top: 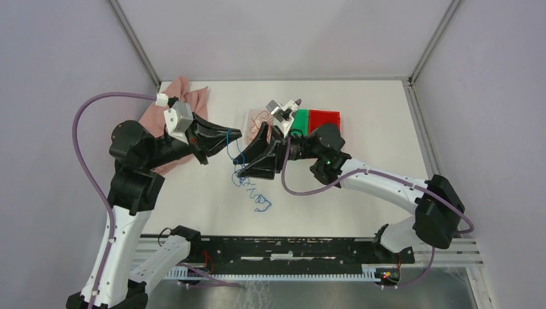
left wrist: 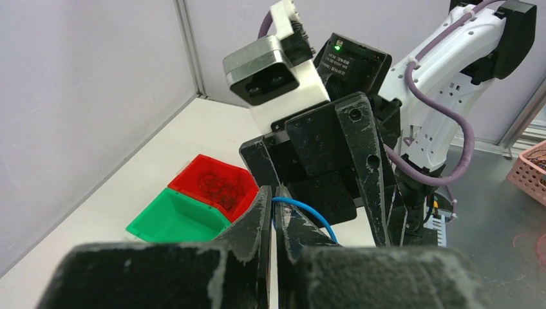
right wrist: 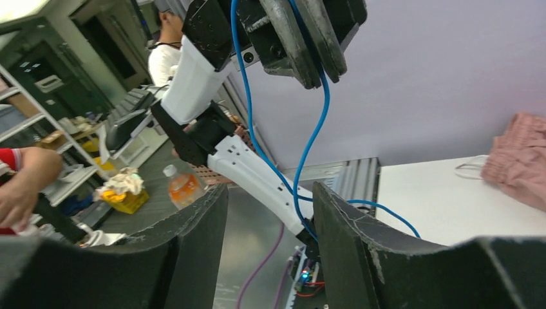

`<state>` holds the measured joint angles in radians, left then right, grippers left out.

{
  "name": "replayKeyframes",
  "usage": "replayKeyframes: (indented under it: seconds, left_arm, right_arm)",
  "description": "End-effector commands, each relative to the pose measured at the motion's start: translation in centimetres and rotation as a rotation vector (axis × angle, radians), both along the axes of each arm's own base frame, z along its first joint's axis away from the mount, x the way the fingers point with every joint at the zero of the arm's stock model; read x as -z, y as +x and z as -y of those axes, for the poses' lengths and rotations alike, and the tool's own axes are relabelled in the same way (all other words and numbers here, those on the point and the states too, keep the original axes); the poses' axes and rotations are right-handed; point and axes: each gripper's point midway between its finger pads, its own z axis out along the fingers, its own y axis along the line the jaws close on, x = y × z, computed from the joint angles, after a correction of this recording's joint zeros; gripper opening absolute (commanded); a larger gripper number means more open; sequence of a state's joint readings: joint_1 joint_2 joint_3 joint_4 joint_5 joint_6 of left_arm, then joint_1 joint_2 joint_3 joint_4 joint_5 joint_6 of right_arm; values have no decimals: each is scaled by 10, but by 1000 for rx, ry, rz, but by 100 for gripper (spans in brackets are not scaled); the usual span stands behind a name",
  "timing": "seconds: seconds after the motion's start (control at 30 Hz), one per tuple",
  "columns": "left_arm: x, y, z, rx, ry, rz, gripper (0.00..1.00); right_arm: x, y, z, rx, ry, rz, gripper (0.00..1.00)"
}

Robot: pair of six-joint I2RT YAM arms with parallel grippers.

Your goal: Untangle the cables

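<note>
A thin blue cable (top: 229, 147) hangs from my left gripper (top: 237, 134), which is shut on it partway along, above the table's middle. Its lower part lies in a curly heap (top: 256, 195) on the table. In the left wrist view the blue cable (left wrist: 308, 212) arcs out from between the pressed fingertips (left wrist: 275, 193). My right gripper (top: 238, 166) stands open just below the left one. In the right wrist view the blue cable (right wrist: 317, 129) drops through its gap (right wrist: 270, 190), close to the right finger. Orange-red cables (top: 259, 118) lie behind, and dark ones fill the red bin (left wrist: 217, 182).
A green bin (top: 301, 120) and a red bin (top: 325, 120) stand side by side at the back centre-right. A pink cloth (top: 188, 98) lies at the back left under the left arm. Grey walls close in the table on three sides.
</note>
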<state>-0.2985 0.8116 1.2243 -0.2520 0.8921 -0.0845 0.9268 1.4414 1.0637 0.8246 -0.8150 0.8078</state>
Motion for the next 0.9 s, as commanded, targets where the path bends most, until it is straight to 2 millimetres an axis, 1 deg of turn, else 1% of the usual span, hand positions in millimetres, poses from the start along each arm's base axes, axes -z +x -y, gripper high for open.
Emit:
replayKeyframes:
  seconds: [0.0,0.2,0.33,0.43,0.57,0.73,0.87]
  left_arm:
    - [-15,0,-2,-7,12,118,3]
    - [-17,1,-2,-15,16,140,3]
    - [-20,2,-3,-23,24,161,3]
    - [-22,2,-3,-24,24,166,3]
    - [-21,3,-3,-20,24,157,3]
    - [-22,3,-3,-23,24,162,3]
    - [-18,4,-4,-28,36,173,3]
  right_arm:
    - [-33,-23,10,-145,83,1,56]
    - [-15,-18,5,-133,23,-56,51]
    - [6,-16,3,-111,-55,-88,47]
    - [19,-14,7,-84,-92,-103,45]
    - [25,-12,7,-60,-122,-116,43]
    - [27,-12,7,-57,-130,-134,41]
    - [29,-12,12,-27,-135,-134,39]
